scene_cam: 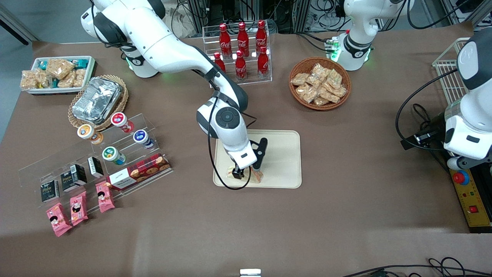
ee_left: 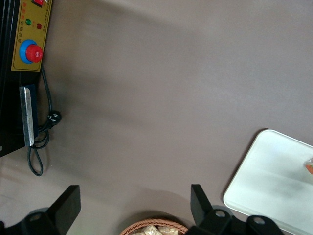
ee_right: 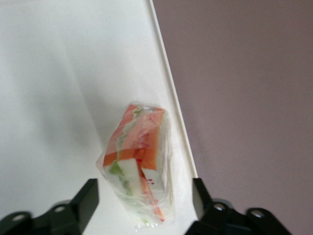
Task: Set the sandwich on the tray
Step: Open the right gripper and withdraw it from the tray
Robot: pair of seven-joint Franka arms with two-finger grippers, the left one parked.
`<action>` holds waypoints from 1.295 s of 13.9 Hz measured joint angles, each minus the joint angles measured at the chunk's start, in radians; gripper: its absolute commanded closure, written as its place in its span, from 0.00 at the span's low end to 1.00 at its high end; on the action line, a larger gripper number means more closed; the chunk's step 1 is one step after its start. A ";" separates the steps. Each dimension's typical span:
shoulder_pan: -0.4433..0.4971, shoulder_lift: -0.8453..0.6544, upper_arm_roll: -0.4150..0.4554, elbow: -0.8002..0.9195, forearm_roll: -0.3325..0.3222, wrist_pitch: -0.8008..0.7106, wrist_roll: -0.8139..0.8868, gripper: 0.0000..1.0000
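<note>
The clear-wrapped sandwich (ee_right: 139, 161), with orange, green and white layers, lies on the cream tray (ee_right: 58, 73) close to its rim. In the front view the sandwich (scene_cam: 258, 176) sits at the tray's (scene_cam: 282, 154) edge nearest the camera, toward the working arm's end. My right gripper (scene_cam: 246, 173) is low over it, open, with one black finger on each side of the sandwich and a gap to both. In the right wrist view the gripper (ee_right: 144, 190) straddles the wrap without pinching it. The tray also shows in the left wrist view (ee_left: 274, 181).
A wicker basket of tan snack packets (scene_cam: 319, 83) and a rack of cola bottles (scene_cam: 241, 50) stand farther from the camera than the tray. An acrylic stand with cups and a cookie box (scene_cam: 138, 171), pink snack packs (scene_cam: 78, 207), a foil container (scene_cam: 96, 100) and a white bin (scene_cam: 57, 74) lie toward the working arm's end.
</note>
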 measured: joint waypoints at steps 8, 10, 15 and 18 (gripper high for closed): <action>-0.136 -0.179 -0.007 -0.015 0.034 -0.224 0.073 0.00; -0.187 -0.231 -0.007 -0.027 0.063 -0.311 0.093 0.00; -0.326 -0.363 -0.011 -0.029 0.110 -0.554 0.151 0.00; -0.454 -0.446 -0.008 -0.030 0.117 -0.651 0.169 0.00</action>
